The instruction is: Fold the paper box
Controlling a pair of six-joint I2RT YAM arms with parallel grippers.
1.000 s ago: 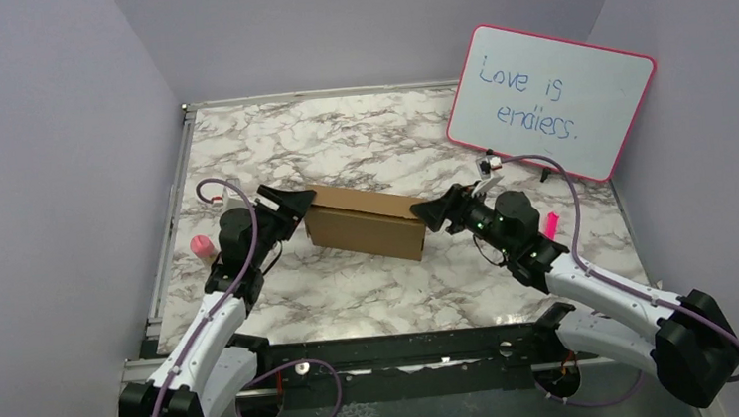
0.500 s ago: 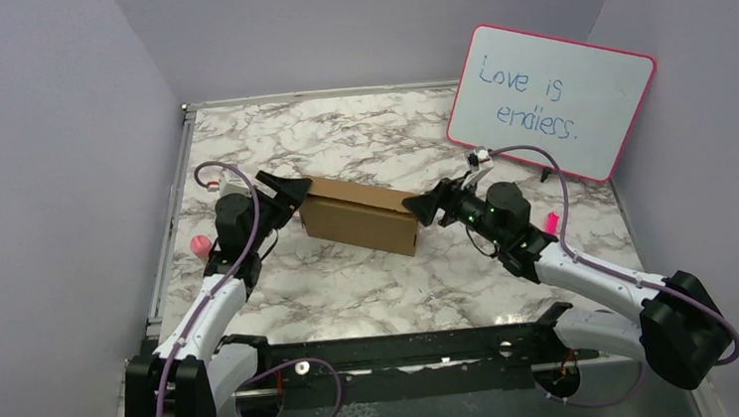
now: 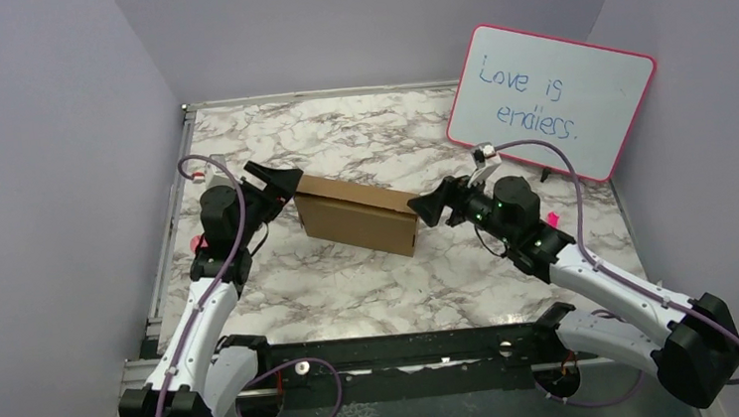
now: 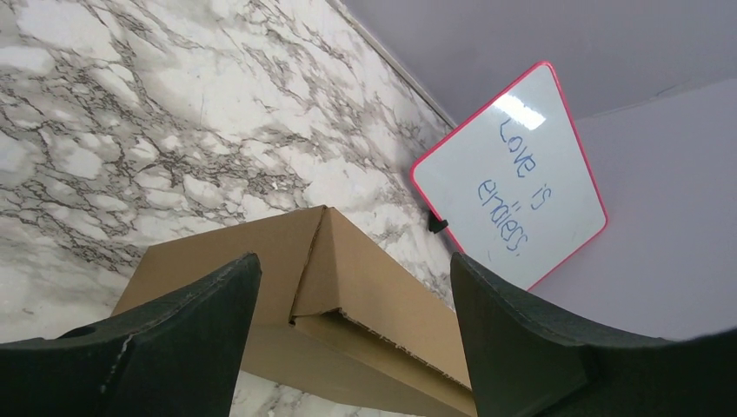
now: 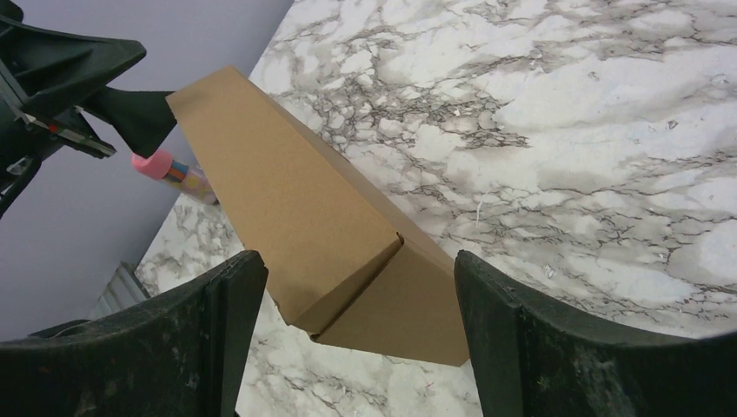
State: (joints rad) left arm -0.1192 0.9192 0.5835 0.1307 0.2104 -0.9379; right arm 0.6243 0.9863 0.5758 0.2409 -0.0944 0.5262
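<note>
Our left gripper (image 4: 354, 265) has its two fingers (image 4: 174, 339) spread wide apart and it holds nothing. The left end of the paper box (image 3: 356, 214) sits just in front of the gap. Our right gripper (image 5: 358, 261) is spread wide too, with nothing in it, and it faces the right end of the box. So the box lies between our two grippers, one at each short end. From above, each gripper looks very near its end of the box, but we cannot tell if it touches. The box rests flat on the marble worktop (image 3: 340, 131), turned a little slantwise, and its lid is still slightly open along the front edge. At each end we can see a seam where a flap is tucked in. Behind the box and off to its right, a whiteboard (image 3: 551, 100) with a pink rim leans on the wall. Off to the left of the box lies a small pink thing (image 3: 199, 244). We think the box is light, because it is only thin brown card and it looks hollow. Its sides should be stiff enough to push, but a hard squeeze could dent them. The card looks smooth, so it may slide on the worktop. We think the best place to take hold is at the short ends, or by pinching a flap edge.
</note>
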